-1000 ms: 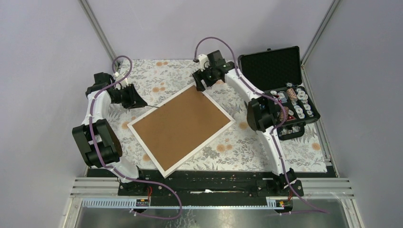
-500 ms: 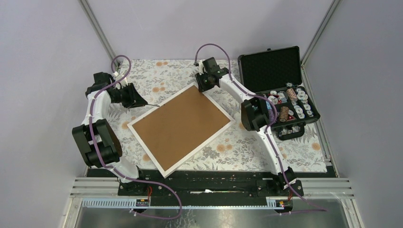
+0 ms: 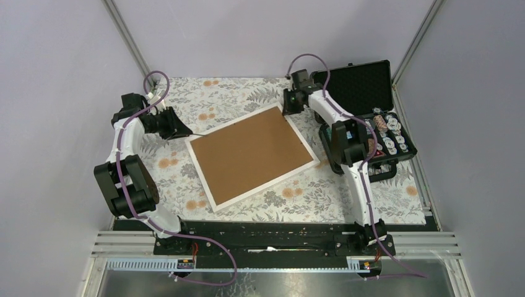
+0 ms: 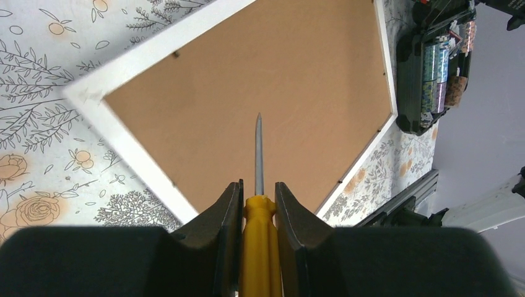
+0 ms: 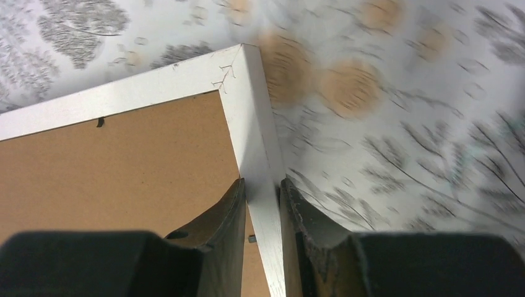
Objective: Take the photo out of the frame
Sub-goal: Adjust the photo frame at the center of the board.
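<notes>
The frame (image 3: 251, 154) lies face down on the floral cloth, brown fibreboard back up inside a thin white border. The photo is hidden beneath that back. My right gripper (image 3: 289, 106) is shut on the white border (image 5: 254, 142) just below the frame's far right corner, one finger on the board side and one outside; in the right wrist view the gripper (image 5: 263, 185) pinches the strip. My left gripper (image 3: 178, 132) is shut on a yellow-handled screwdriver (image 4: 259, 247). Its metal shaft (image 4: 259, 148) points over the frame's back (image 4: 278, 80) near the left corner.
An open black case (image 3: 362, 93) stands at the right, its lower half holding several tape rolls and small parts (image 3: 384, 133). It also shows in the left wrist view as the case (image 4: 427, 68). Grey walls close in the table at the back and sides.
My right gripper closed on the frame's far corner and pulled it rightward and back, so the frame turned and shifted right. The left arm and screwdriver stayed put.
</notes>
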{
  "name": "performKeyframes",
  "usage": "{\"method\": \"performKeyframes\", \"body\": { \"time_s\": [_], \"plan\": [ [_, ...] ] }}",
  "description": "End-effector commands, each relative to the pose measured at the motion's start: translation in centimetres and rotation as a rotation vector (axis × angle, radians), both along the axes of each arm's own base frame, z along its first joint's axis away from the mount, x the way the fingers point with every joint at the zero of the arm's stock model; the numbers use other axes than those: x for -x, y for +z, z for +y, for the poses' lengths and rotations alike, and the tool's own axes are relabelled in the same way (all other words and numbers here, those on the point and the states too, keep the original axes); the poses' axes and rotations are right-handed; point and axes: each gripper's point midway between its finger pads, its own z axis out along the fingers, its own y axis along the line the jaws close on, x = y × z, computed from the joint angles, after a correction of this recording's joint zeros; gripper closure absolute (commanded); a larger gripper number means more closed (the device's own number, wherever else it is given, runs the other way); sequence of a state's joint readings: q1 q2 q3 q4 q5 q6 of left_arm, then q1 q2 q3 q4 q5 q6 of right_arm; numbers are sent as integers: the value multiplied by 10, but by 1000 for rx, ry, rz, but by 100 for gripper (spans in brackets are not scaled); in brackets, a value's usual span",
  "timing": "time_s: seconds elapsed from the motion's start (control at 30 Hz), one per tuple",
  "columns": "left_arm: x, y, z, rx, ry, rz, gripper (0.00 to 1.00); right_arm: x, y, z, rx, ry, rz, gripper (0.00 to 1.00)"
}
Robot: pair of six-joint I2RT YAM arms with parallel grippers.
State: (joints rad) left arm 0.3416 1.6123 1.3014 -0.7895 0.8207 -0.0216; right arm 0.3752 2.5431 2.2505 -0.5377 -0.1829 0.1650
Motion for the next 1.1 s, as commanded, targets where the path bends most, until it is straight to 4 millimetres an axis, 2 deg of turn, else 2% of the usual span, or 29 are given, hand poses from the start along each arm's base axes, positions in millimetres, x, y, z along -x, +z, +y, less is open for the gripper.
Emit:
{"method": "performKeyframes", "body": {
  "time_s": [0.0, 0.13, 0.2, 0.23, 0.3, 0.43, 0.57, 0.6, 0.7, 0.8, 0.87, 0.97, 1.07],
  "plan": [
    [-16, 19, 4, 6, 3, -75, 100, 41, -21, -50, 58, -201, 222, 73],
    [-14, 16, 5, 2, 10, -70, 100, 70, -5, -12, -75, -219, 314, 72],
    [-13, 14, 4, 0, 17, -69, 100, 79, -3, 1, -73, -198, 320, 72],
    [-12, 13, 4, 3, 21, -68, 100, 87, 1, 16, -130, -226, 367, 72],
    [-8, 8, 2, 10, 25, -57, 100, 95, 3, 33, -175, -256, 406, 73],
    [4, 0, -4, 19, -13, -50, 100, 110, -6, 39, -158, -251, 441, 73],
    [23, -5, -18, 23, -152, -64, 100, 106, -3, 40, -164, -250, 431, 73],
    [30, -6, -24, 20, -205, -61, 100, 85, 16, 61, -289, -222, 367, 57],
    [49, -12, -39, 11, -342, -48, 100, 71, 30, 53, -285, -137, 272, 41],
    [61, -10, -60, 18, -441, -77, 100, 75, 43, 44, -271, -44, 221, 34],
    [60, -10, -74, 22, -449, -106, 100, 92, 47, 41, -278, 36, 224, 30],
    [47, -16, -91, 80, -347, -119, 100, 123, 45, 35, -302, 112, 271, 25],
    [35, -9, -118, 147, -258, -173, 100, 145, 39, 28, -327, 126, 335, 20]
  ]
}}
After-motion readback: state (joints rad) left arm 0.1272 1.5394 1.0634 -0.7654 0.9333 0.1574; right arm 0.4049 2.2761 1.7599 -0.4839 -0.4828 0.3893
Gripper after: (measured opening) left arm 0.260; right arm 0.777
